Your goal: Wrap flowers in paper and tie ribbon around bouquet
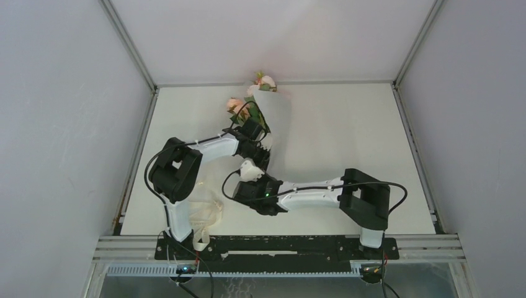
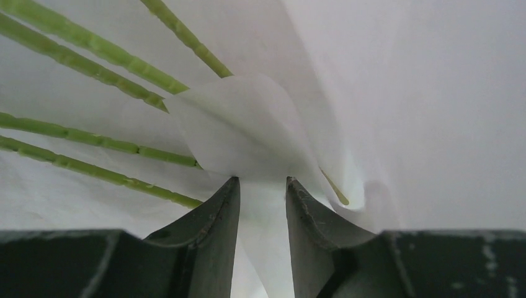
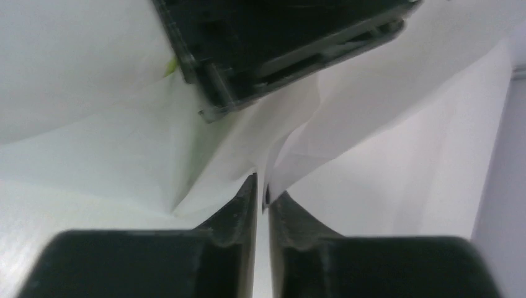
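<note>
White worktop bore the bouquet, blooms beyond the left pincer partly open at its paper waist; right pincer pinched a fold just beside. Light, flimsy, likely tear-prone: best held at the waist.

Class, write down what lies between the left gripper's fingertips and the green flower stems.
A curled fold of the paper lies there, dipping into the left gripper; the stems run out from behind it. This shows in the left wrist view.
</note>
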